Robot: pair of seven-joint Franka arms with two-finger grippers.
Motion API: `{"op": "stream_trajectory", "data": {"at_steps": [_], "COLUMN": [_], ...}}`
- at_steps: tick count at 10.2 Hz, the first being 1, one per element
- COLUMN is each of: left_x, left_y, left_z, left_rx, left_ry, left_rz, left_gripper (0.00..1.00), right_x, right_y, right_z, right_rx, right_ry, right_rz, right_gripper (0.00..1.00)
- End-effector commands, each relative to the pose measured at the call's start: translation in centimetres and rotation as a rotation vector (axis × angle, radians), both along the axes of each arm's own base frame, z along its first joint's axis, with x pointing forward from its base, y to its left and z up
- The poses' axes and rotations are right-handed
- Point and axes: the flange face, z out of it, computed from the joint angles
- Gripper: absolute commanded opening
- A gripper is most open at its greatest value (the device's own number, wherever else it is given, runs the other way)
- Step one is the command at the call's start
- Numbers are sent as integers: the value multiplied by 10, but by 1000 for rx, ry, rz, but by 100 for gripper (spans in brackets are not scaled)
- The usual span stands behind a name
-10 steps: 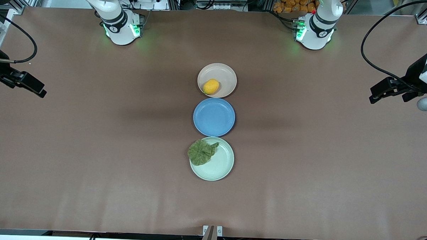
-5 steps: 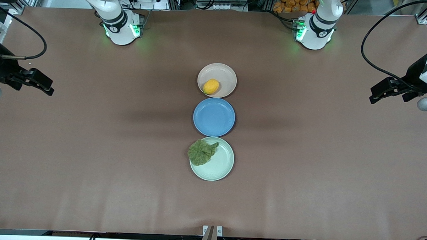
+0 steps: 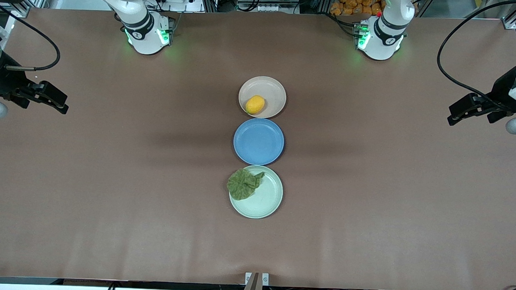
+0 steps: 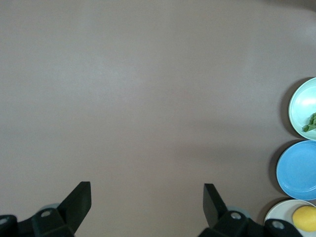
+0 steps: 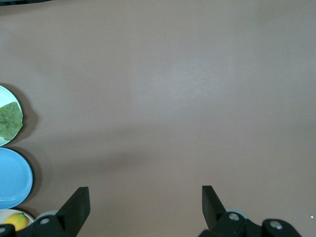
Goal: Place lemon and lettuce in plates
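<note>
On the brown surface the lemon sits in the beige plate, firm and smooth (probably best pinched across its middle). The lettuce on the mint plate looks limp and light. Both the left tool and right tool hang wide and empty over the surface's ends.

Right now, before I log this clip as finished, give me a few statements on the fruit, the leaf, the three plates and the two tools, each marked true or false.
1. The small oval yellow lemon lies in the round pale beige-pink plate. True.
2. The dark green wrinkly lettuce leaf lies in the round blue plate. False: it lies in the round pale mint green plate, overhanging the rim; the blue plate holds nothing.
3. The blue plate sits between the other two plates. True.
4. The left tool grips the lemon. False: it is open, over bare table at the left arm's end.
5. The right tool is shut. False: it is open, holding nothing.
</note>
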Motion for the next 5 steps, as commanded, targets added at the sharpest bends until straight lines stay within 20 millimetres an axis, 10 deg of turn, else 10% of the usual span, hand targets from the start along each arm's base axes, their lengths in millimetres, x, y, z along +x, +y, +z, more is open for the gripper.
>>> {"op": "stream_trajectory", "data": {"at_steps": [1, 5], "left_x": [-7, -8], "left_y": [4, -1], "left_z": [6, 7], "left_rx": [3, 7], "left_ry": [0, -1], "left_rz": [-7, -14], "left_gripper": [100, 100], "right_x": [-5, -9], "right_y": [-4, -1], "right_z": [3, 5], "right_rx": [0, -3], "right_ry": [5, 15], "right_rz": [7, 73], "right_gripper": [100, 100]}}
